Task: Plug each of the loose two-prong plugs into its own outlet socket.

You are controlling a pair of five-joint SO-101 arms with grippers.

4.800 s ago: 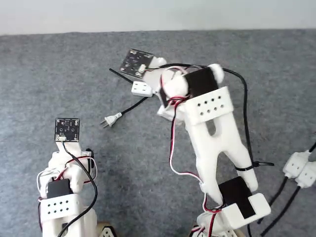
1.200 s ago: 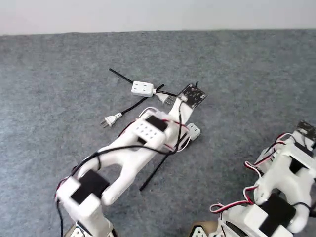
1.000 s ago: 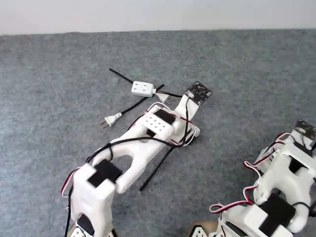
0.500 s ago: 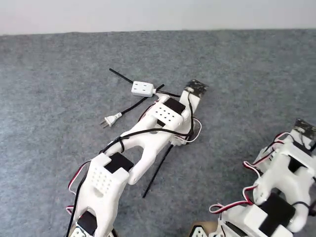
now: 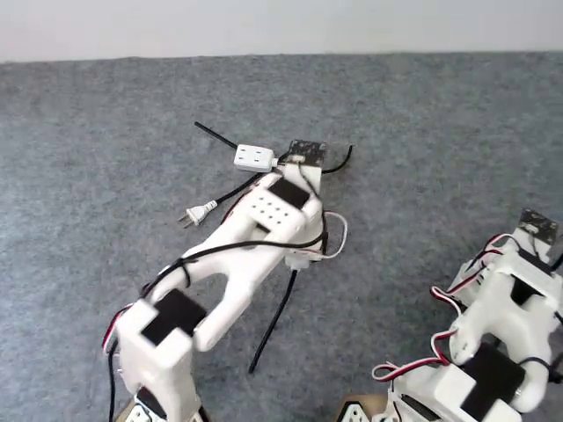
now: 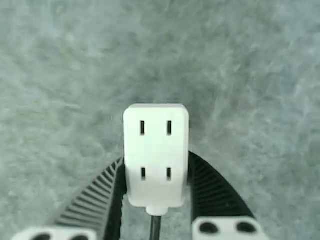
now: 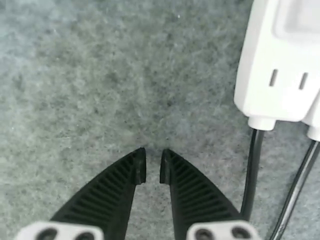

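Grey felt-like table [image 5: 88,132], white socket gripped mid-frame.
Left of centre, a white two-prong plug [image 5: 199,214] on black cord lies loose near a rectangular socket block [image 5: 252,157]. Left tool [image 6: 156,166] clamps ribbed black fingers [image 6: 100,195] on a smooth, round-cornered outlet socket [image 6: 156,140] with two slot pairs. Lower right, right tool [image 7: 152,165] sits almost closed, empty, near another glossy socket [image 7: 280,65].

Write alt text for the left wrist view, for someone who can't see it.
A white rectangular plastic outlet block with two pairs of slots is clamped between the left gripper's black ribbed fingers, over a grey carpeted table.
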